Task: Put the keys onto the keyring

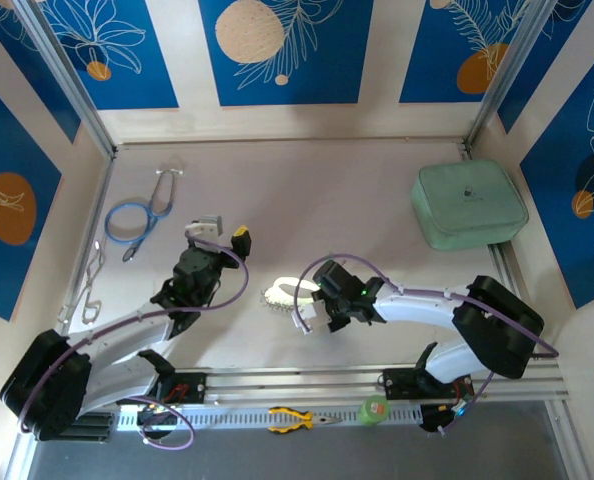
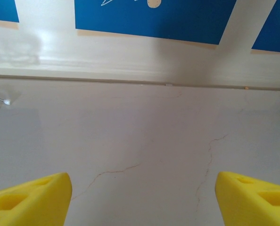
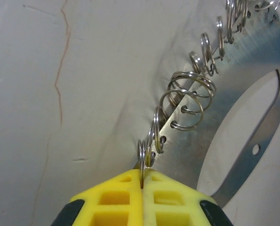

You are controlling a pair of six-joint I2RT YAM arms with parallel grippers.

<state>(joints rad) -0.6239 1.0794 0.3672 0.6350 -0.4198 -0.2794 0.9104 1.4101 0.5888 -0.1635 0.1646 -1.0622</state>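
The table point(image 2: 144, 127) lies bare under the left gripper point(image 2: 142, 190), whose yellow jaws stand wide apart. The right gripper point(image 3: 142, 181) has its jaws pressed together on one small ring point(image 3: 142, 153) of the keyring point(image 3: 215, 127), which stretches away ahead of them.

Both arms alike: left arm point(image 1: 122, 337), right arm point(image 1: 422, 303) — white tubular links, black joint housings, bulky black shoulder blocks. Small green light point(image 1: 363, 292) on black wrist block of right arm. Left purple cable point(image 1: 245, 275) loops beside wrist; right purple cable point(image 1: 349, 257) arcs over wrist, runs along white link. Left gripper point(image 2: 142, 188): yellow fingers point(image 2: 31, 197), wedge-shaped, moulded with recessed pockets. Right gripper point(image 3: 142, 181) — same yellow pocketed moulding, black rounded corners behind.
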